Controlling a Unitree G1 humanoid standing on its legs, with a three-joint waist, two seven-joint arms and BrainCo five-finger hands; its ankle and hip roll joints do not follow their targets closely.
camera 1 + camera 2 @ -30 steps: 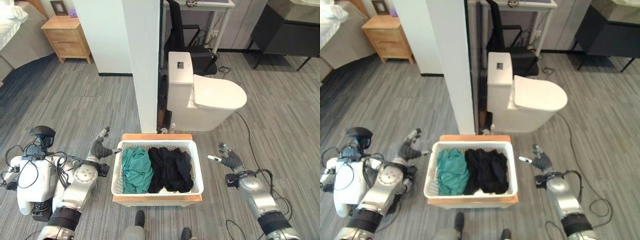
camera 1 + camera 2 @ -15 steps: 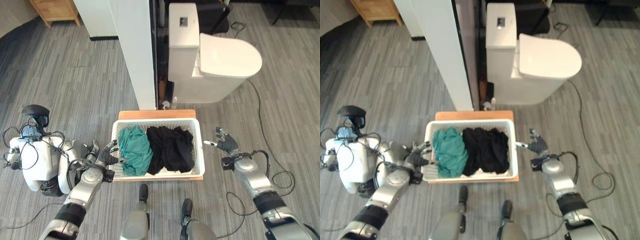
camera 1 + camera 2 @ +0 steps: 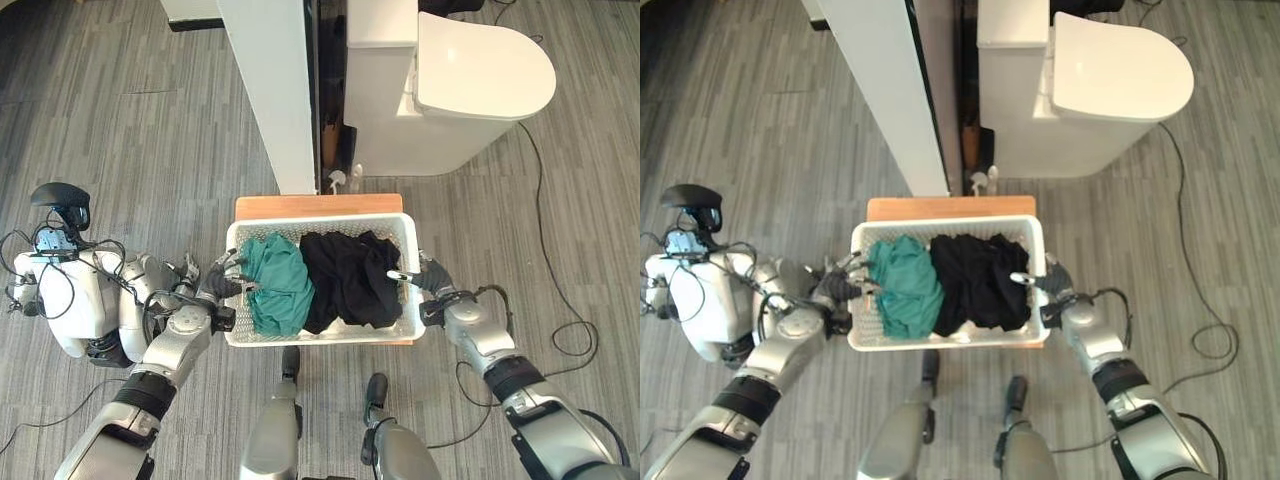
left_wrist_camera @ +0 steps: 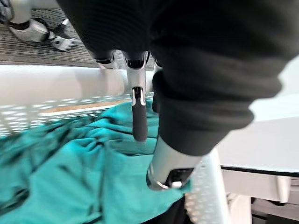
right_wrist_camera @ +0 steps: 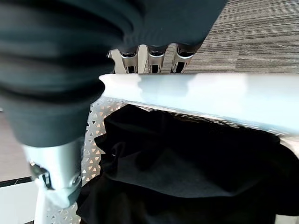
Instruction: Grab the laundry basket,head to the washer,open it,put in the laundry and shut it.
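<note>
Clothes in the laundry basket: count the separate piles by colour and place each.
2. A teal garment on the robot's left side of the white laundry basket, a black pile on its right. More may lie underneath.

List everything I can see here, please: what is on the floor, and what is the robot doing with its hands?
laundry basket: one, white, on a wooden board on the floor, directly before the robot
green garment: one, in the basket's left half
black clothes: a pile, in the basket's right half
wooden board: one, light brown, under the basket
toilet: one, white, lid shut, beyond the basket
white pillar: one, left of the toilet
left hand: at the basket's left rim, fingers over the green garment
right hand: at the basket's right rim, fingers hooked over it
</note>
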